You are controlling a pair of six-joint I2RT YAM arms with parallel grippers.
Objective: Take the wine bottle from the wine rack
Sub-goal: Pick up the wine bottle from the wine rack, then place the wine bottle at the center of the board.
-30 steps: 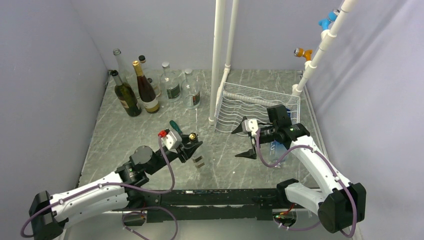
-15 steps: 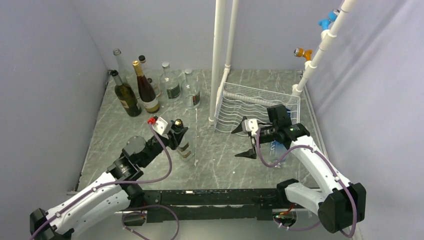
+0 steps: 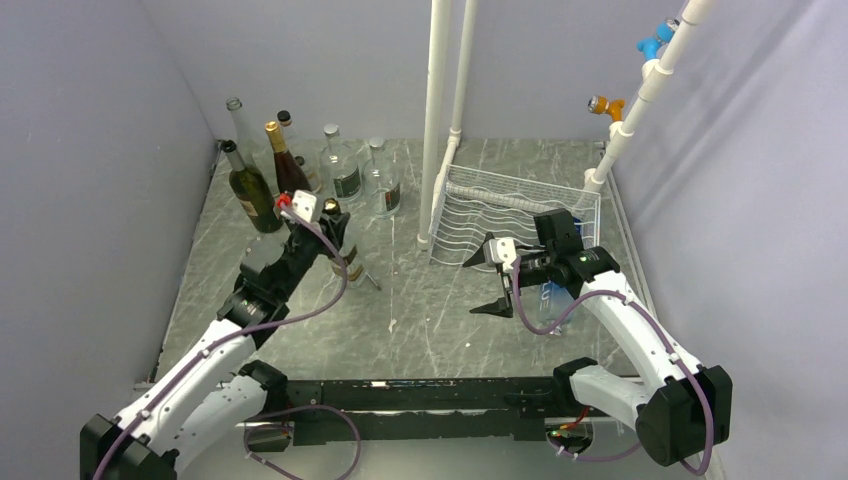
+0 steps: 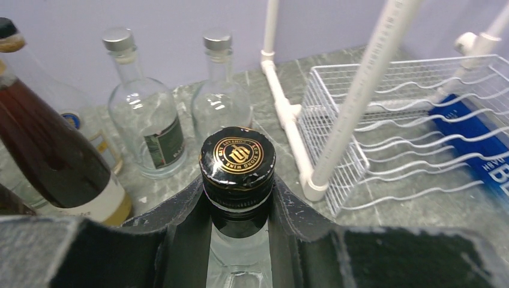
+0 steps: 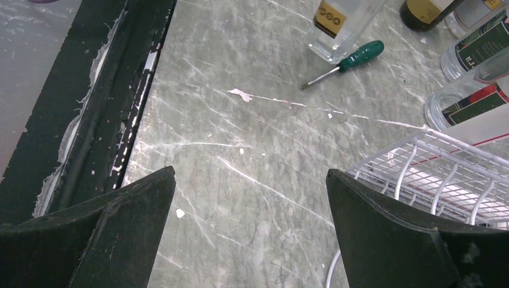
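Clear glass wine bottle (image 4: pixel 237 159), black-capped, pinched by left gripper (image 4: pixel 238 207).

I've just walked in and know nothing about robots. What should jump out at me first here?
The left gripper is clamped on the neck of a clear bottle with a black-and-gold cap, just in front of a cluster of bottles at the back left. Over on the right, the right gripper hangs wide open before a white wire rack.
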